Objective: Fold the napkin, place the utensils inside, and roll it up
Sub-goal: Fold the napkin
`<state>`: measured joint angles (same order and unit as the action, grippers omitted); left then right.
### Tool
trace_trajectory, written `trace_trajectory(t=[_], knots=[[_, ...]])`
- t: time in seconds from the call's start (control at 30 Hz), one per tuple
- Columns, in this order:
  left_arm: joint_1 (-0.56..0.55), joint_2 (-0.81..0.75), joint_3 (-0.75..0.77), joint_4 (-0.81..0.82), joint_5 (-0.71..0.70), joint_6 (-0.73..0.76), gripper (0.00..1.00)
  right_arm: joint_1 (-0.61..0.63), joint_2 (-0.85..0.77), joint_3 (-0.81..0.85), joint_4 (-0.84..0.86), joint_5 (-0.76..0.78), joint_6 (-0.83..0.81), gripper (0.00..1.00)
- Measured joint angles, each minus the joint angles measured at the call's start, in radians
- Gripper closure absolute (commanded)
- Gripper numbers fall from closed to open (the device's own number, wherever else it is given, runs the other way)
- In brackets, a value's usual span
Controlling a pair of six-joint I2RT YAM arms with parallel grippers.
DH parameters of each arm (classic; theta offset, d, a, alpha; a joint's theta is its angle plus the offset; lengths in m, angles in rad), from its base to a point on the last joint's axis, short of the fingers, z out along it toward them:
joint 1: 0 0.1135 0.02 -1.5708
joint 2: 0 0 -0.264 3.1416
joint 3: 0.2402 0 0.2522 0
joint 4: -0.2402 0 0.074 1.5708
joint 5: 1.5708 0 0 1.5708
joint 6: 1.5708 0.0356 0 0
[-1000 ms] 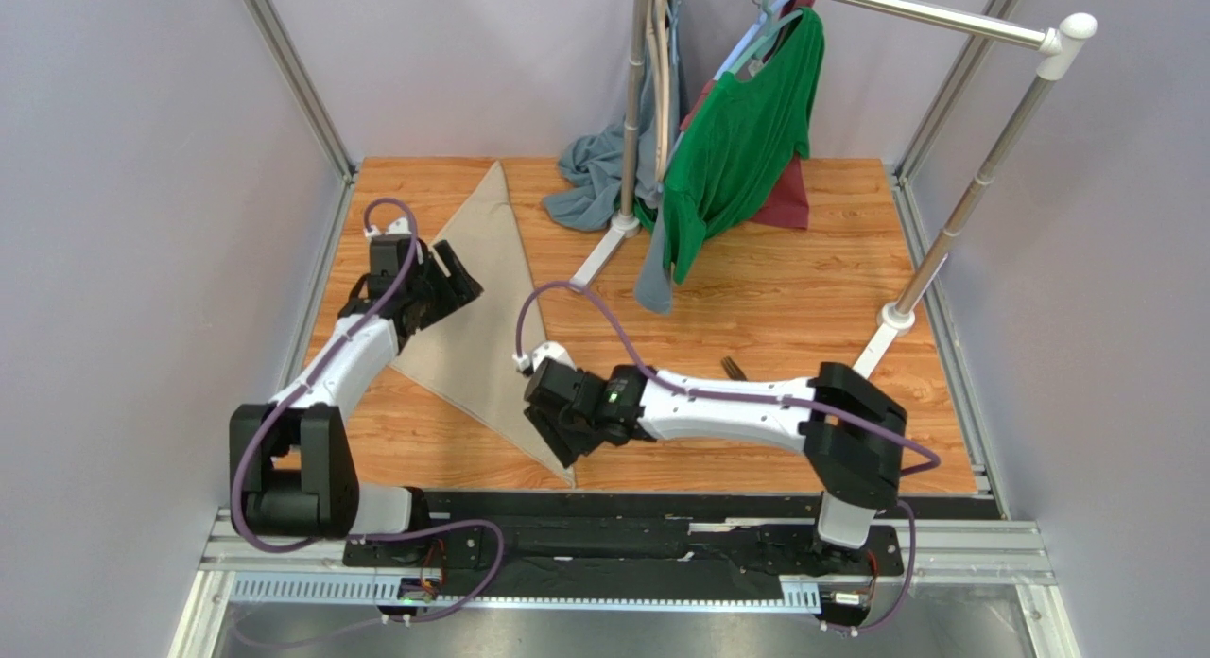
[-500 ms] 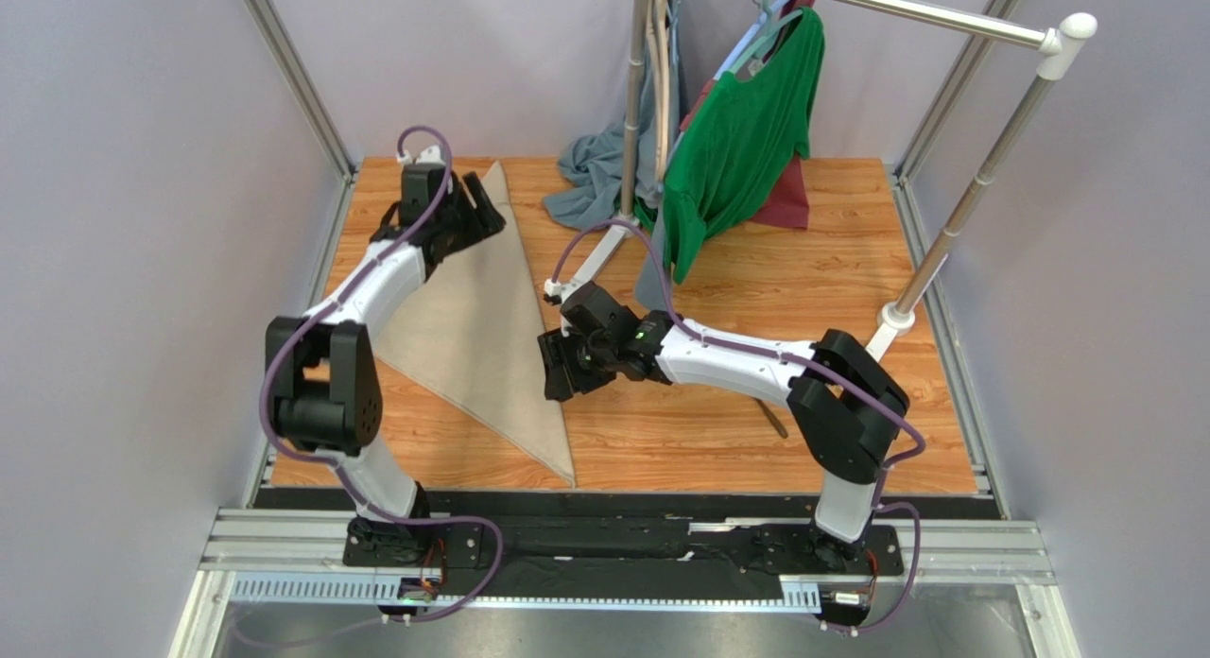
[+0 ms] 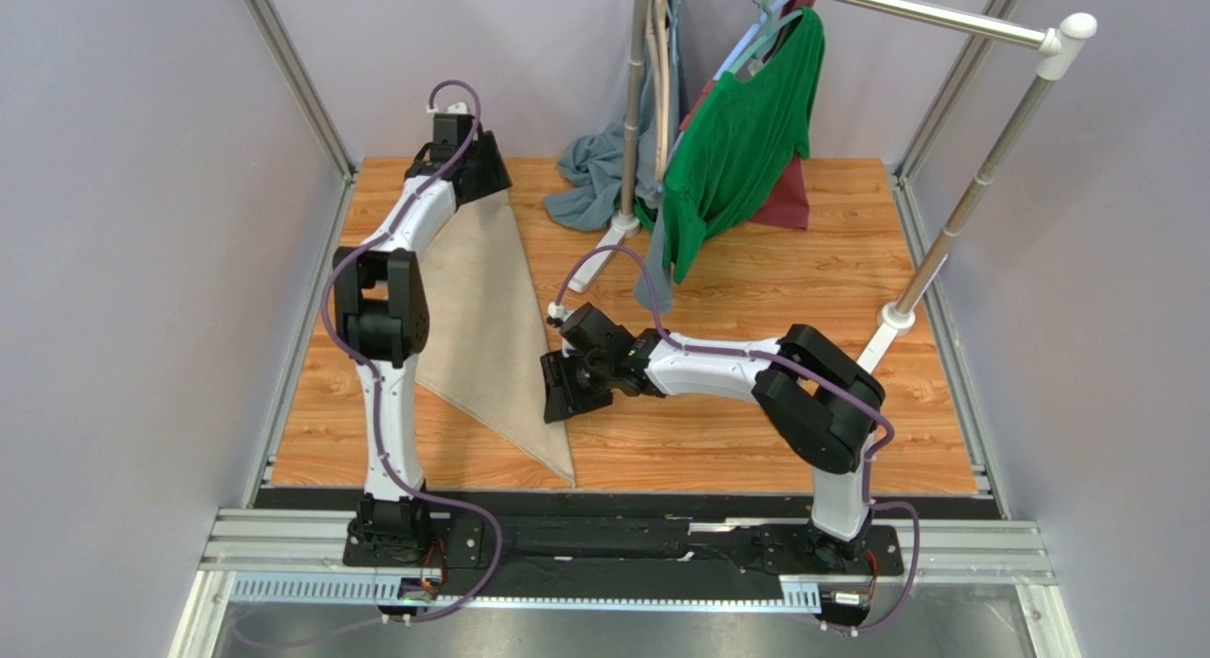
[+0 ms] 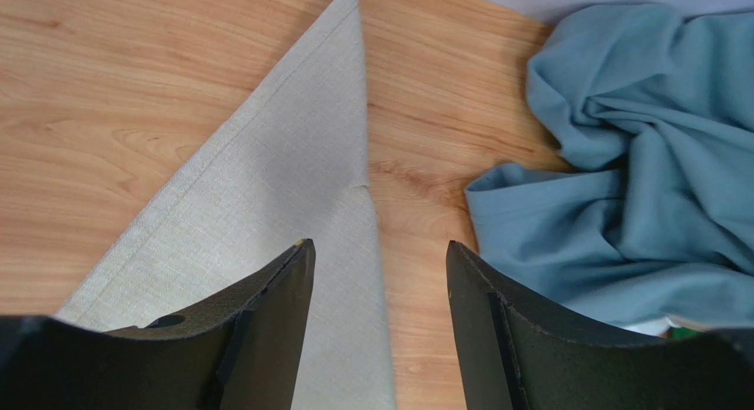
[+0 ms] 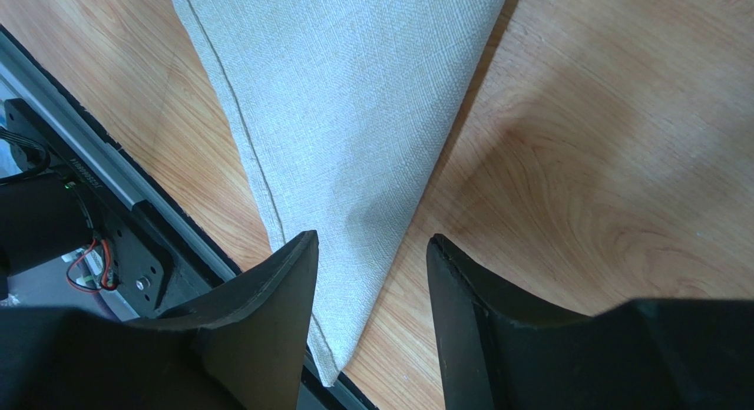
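The beige napkin [image 3: 476, 318] lies folded into a long triangle on the left of the wooden table. Its far tip is near the back edge and its near tip at the front edge. My left gripper [image 3: 480, 176] is open above the far tip. In the left wrist view the napkin's right edge [image 4: 265, 163] runs between the fingers of the left gripper [image 4: 379, 251]. My right gripper [image 3: 557, 389] is open beside the napkin's right edge. The right wrist view shows the right gripper [image 5: 372, 242] over the napkin's near tip [image 5: 354, 92]. The fork is not in view.
A crumpled grey-blue cloth [image 3: 590, 169] lies just right of the left gripper, also in the left wrist view [image 4: 637, 163]. A green shirt [image 3: 746, 134] hangs on a metal rack whose foot [image 3: 611, 240] and slanted pole [image 3: 980, 176] stand on the table. The black front rail [image 5: 80, 154] borders the near tip.
My left arm has stretched away along the napkin to its far tip. My right gripper has moved a little lower beside the napkin's right edge.
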<state>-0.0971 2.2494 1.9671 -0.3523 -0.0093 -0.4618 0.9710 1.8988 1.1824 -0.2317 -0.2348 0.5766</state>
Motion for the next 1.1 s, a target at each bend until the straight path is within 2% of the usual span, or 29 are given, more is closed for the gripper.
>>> trace_trajectory(t=[0.23,0.5,0.93,1.03,1.1], knots=[[0.018,0.153,0.174,-0.108,0.0,-0.005,0.36,0.0,0.018,0.0,0.017,-0.003,0.006,0.56],[0.047,0.235,0.284,-0.129,0.024,-0.041,0.39,0.0,0.032,-0.005,0.034,-0.012,0.023,0.62],[0.063,0.401,0.412,0.009,0.215,-0.192,0.41,-0.005,0.058,-0.005,0.081,-0.05,0.046,0.66],[0.063,0.419,0.412,0.035,0.229,-0.232,0.41,-0.007,0.06,-0.005,0.085,-0.055,0.048,0.67],[0.063,0.426,0.412,0.042,0.228,-0.248,0.4,-0.008,0.06,-0.005,0.085,-0.056,0.049,0.7]])
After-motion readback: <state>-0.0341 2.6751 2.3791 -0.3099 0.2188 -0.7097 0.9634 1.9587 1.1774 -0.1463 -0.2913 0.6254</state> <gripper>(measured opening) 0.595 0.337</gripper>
